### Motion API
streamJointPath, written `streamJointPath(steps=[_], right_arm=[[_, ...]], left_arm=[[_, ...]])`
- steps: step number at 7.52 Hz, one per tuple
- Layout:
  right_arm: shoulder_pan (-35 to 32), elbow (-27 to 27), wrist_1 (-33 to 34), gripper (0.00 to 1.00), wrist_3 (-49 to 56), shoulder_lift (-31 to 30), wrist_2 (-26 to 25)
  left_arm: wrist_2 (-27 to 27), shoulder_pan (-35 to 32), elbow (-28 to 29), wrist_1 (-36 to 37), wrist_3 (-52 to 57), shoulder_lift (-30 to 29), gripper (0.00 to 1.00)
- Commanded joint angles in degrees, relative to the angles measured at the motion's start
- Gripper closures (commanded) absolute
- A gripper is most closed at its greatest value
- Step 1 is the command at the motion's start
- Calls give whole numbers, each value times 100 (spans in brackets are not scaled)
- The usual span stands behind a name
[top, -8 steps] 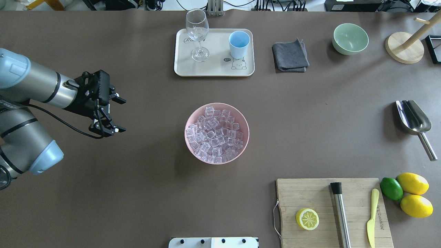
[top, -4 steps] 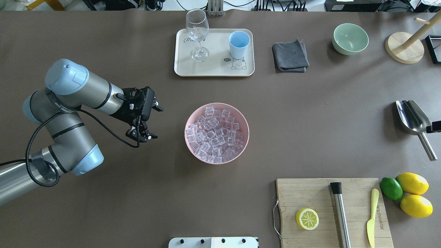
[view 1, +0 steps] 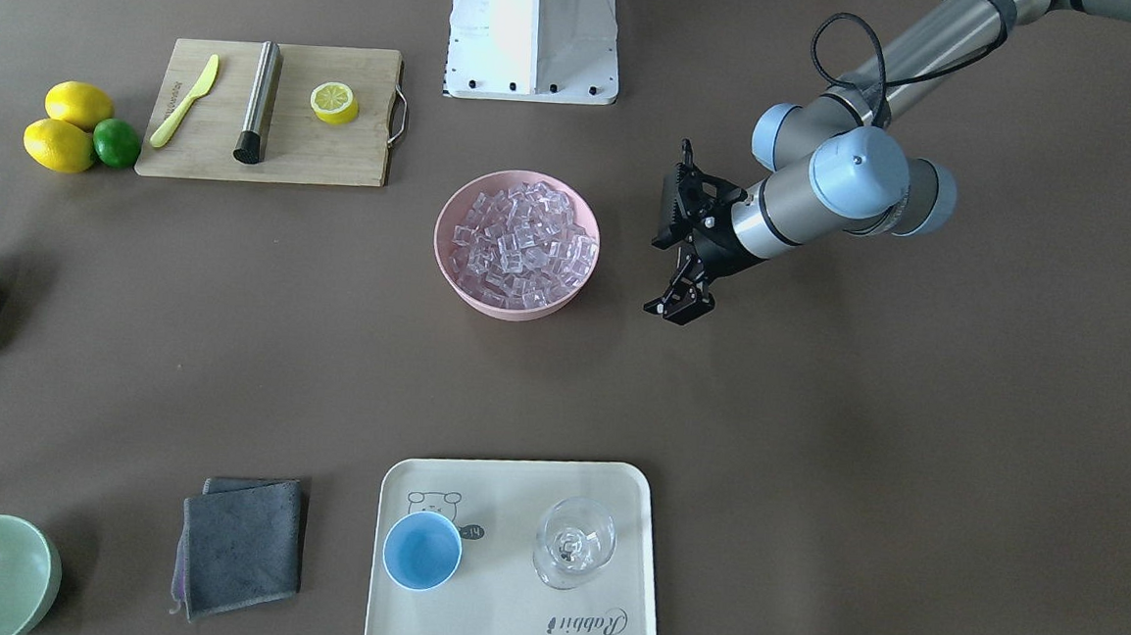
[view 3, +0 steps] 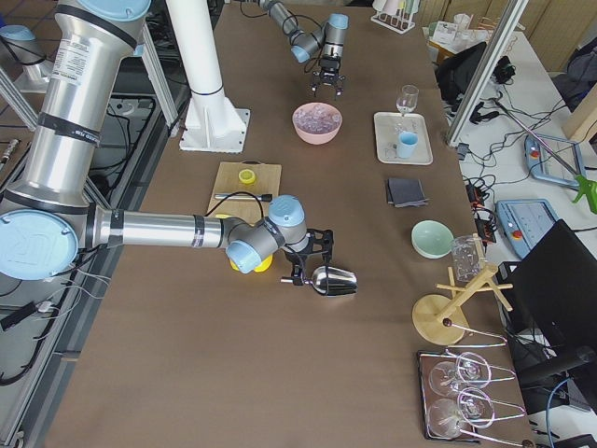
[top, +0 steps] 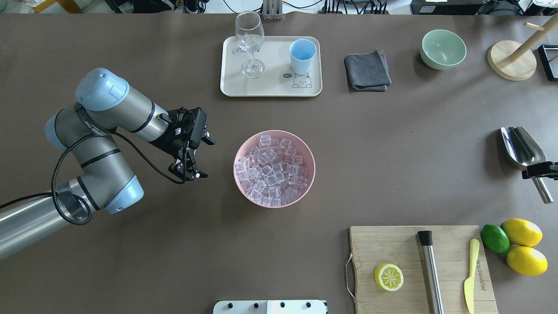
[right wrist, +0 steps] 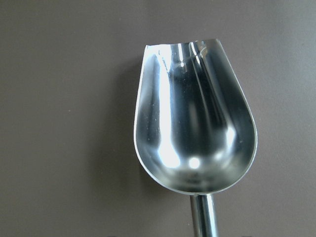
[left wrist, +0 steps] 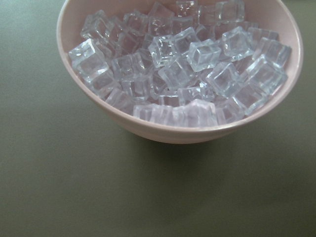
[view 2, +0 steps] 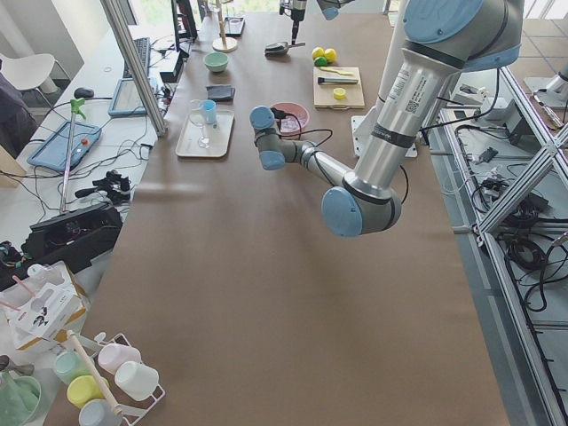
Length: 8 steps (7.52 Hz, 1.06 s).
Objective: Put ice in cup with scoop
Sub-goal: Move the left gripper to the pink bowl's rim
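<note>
Handle (top: 542, 192) is where I'd grab that shiny silver metal scoop (top: 521, 148), stiff but slick; right hand (top: 535, 171) sits over it, not pinching yet.

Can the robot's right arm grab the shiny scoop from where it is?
Probably yes. The right gripper hangs right over the handle of the scoop, and nothing lies against the scoop or between the two. Its jaws stand wide open.
</note>
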State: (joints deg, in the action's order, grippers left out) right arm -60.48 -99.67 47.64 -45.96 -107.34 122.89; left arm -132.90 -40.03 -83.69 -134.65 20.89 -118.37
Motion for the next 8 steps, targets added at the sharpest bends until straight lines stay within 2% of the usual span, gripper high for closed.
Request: streamJointPath(steps=[1,2,3,4,7,8], right_arm=[[141,52,8,16,357,-120,-11],[141,70,0,16,464,-173,-11],[141,114,-1,16,508,-226,-19],[141,167,-9,21,500,-226,-19],[177,255,-97,33,456,-200,-11],[211,298,-88,33,447,-165,-11]], left_arm=[[1,117,28,-26,-330,-177,3],[62,240,28,-87,-479,-187,2],[341,406,63,-314,-498,-178,2],[579,503,72,-455,-559,-178,2],[765,645,238,-904,-1033,-169,2],[765,654,265,-905,-1043,-169,2]])
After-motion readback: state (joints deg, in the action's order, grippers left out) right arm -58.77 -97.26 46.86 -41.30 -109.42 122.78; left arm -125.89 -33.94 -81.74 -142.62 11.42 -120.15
